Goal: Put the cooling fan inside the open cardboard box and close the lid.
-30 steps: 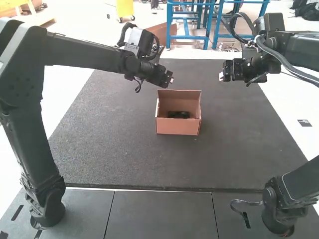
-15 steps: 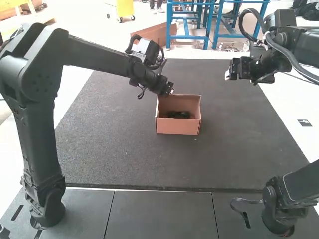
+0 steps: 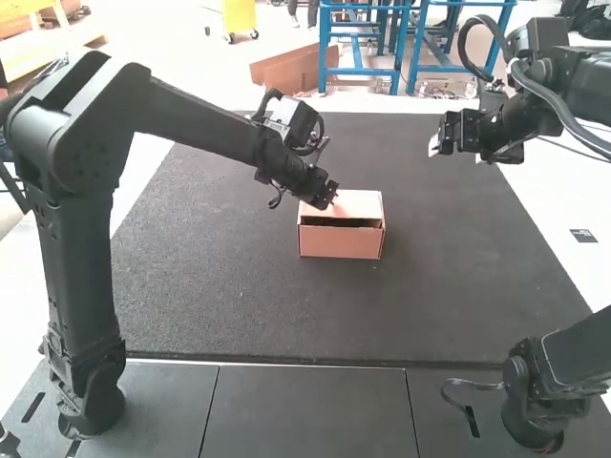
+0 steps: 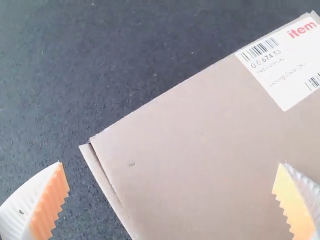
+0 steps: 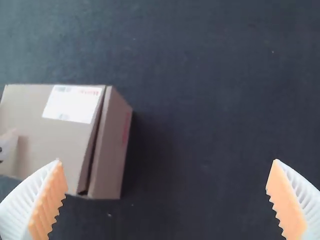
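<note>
High view: the cardboard box [image 3: 341,239] sits mid-mat [image 3: 191,248], its lid [image 3: 351,202] folded down with a thin dark gap along the front edge, and the left gripper [image 3: 326,197] is right down at the lid's left end, fingers spread wide, clamping nothing! Off to the right, well apart from the box, the right gripper [image 3: 435,145] hangs in the air, orange pads [image 5: 49,200] wide apart and empty
</note>
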You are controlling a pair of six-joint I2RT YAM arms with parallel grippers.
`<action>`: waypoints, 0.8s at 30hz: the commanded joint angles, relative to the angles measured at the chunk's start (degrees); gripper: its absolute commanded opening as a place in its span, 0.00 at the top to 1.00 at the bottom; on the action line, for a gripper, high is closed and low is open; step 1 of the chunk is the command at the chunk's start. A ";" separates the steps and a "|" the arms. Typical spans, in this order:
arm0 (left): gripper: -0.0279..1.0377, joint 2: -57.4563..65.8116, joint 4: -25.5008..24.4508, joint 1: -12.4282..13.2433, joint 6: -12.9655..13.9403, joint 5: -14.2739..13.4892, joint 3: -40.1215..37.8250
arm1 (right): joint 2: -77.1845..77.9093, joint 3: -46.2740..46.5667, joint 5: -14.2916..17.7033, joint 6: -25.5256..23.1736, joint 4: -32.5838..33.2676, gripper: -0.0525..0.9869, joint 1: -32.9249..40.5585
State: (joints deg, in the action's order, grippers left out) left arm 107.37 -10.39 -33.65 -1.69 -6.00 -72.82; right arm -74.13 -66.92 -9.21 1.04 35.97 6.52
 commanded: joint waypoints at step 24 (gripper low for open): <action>0.06 -16.76 -6.39 5.26 -3.40 3.01 -18.15 | 4.17 -1.64 -2.21 -1.39 -11.71 0.07 -0.99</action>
State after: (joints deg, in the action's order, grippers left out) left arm 94.15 -15.51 -28.40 -2.35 -4.47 -89.69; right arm -72.16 -67.05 -10.02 0.54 26.30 6.50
